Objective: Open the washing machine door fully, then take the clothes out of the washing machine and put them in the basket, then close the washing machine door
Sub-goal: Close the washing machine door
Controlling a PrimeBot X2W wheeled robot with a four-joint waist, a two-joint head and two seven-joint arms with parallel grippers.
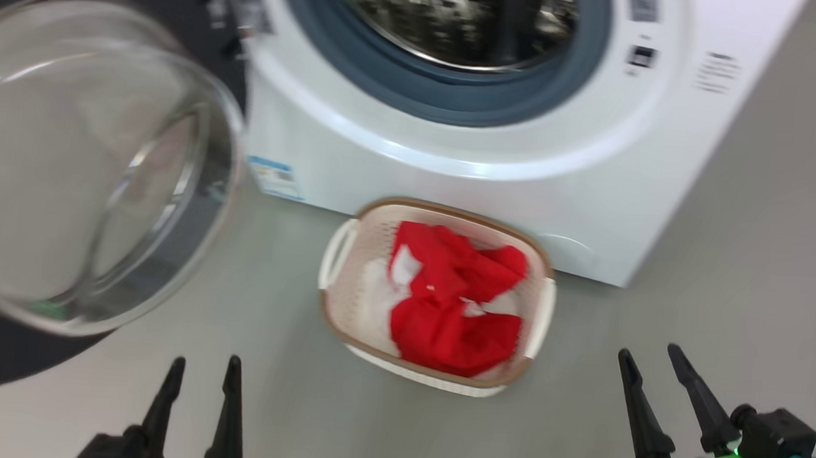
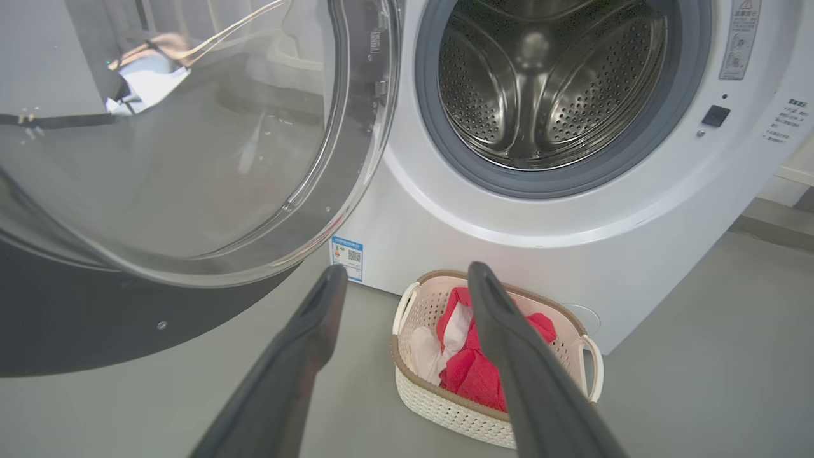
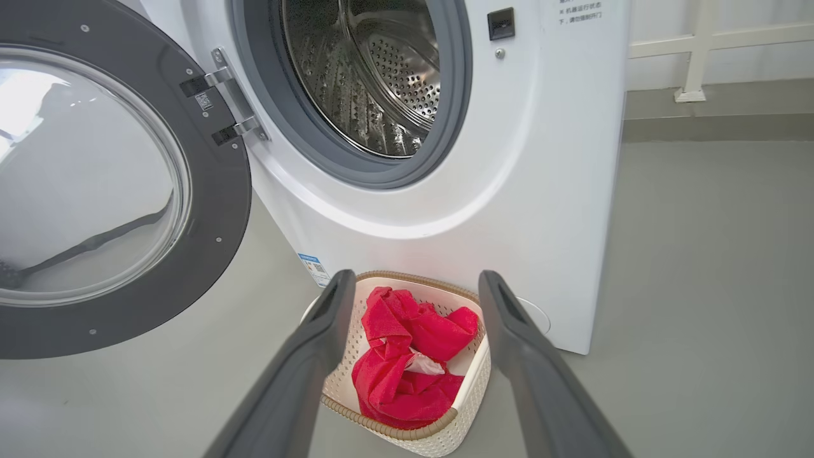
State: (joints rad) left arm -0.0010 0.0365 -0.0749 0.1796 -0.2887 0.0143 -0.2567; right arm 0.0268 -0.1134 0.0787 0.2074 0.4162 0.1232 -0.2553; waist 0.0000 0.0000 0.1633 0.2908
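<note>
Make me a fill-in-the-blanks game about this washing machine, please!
1. The clothes in the basket are mostly ____.
2. The washing machine door stands ____.
3. The steel drum inside the washing machine looks ____.
Missing words: red; open; empty.

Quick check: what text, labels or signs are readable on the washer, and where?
Nothing reads clearly enough to quote.
Blue label, low on the big white front-loading washing machine: QR code, print too small.
Grey strip right of the steel drum: warning triangle, print too small.
Chinese lines at the front's right edge: too blurred.
Tiny sticker by the door hinge: too small.
</note>
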